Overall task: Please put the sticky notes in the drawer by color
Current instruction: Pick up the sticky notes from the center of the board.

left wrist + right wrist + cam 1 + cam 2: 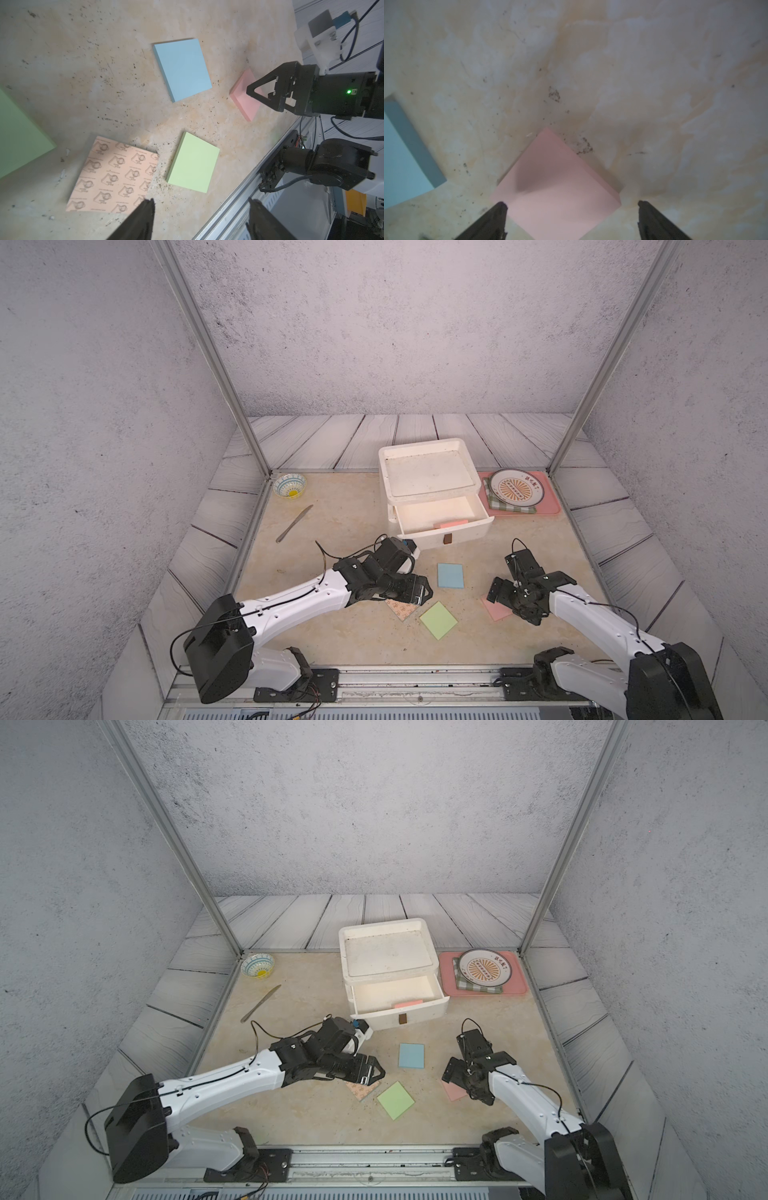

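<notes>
The right gripper (571,204) hovers just above the plain pink sticky-note pad (556,187), fingers spread wide with nothing between them. The left gripper (200,202) is also open and empty, hanging over the peach printed pad (399,609).

Taking the blue pad (450,576) as the clock's centre in a top view, the pink pad lies at 4 o'clock, a light green pad (438,619) at 6, the peach pad at 8, and the white drawer chest (424,446) at 12. One of the chest's drawers (444,533) is pulled out, with another pink pad (451,524) against its front wall. A second green pad (18,135) shows only in the left wrist view.

The pink pad is probably light, a low block of paper that is stiff as a stack but has loose top sheets which could fan or peel. It lies flat on the table and could skid if nudged. It sits corner-on to the right fingers, so the wrist likely needs turning to pinch two opposite straight edges. The tips should go right down to the table to take the whole stack.
</notes>
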Controlling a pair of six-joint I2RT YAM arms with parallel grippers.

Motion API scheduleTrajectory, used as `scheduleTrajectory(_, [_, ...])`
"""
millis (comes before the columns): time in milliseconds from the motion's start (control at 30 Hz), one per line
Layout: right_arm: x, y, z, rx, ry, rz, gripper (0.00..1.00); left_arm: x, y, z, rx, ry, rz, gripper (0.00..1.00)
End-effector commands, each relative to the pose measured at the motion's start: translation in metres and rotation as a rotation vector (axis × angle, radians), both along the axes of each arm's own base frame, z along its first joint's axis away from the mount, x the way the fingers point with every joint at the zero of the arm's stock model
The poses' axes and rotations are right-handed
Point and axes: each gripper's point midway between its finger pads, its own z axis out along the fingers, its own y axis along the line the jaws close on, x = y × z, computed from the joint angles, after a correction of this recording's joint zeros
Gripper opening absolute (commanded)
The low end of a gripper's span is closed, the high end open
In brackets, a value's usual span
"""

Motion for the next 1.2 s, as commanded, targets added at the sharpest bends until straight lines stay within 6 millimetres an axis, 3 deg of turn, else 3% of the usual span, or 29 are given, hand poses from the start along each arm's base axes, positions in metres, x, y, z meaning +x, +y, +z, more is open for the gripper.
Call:
scheduleTrajectory(0, [0.016,0.008,0.003,0.037,-0.038,0.033,0.99,0.005,-0.01,-0.003,-0.002,-0.023,0.028,0.76])
scheduleTrajectory(167, [0.018,0.011,-0.006,0.063,0.0,0.044,0.99,0.002,-0.02,-0.023,0.034,0.026,0.03,0.75])
scheduleTrajectory(300, [0.001,0.023,-0.01,0.115,0.135,0.082,0.99,-0.001,-0.024,-0.026,0.038,0.038,0.018,0.75])
scheduleTrajectory(433, [-0.009,0.005,-0.009,0.029,0.176,0.025,0.99,0.002,-0.027,-0.023,0.028,0.023,0.024,0.75])
scheduleTrajectory(600, [0.0,0.003,-0.005,0.007,0.148,0.017,0.99,0.001,-0.033,-0.024,0.029,0.034,0.005,0.75])
scheduleTrajectory(933, [0.029,0.029,-0.009,0.133,0.065,-0.024,0.99,0.0,-0.029,-0.025,0.03,0.028,0.009,0.75])
scheduleTrajectory(1167, [0.052,0.01,-0.002,-0.028,0.048,-0.013,0.99,-0.002,-0.032,-0.027,0.029,0.041,-0.003,0.75])
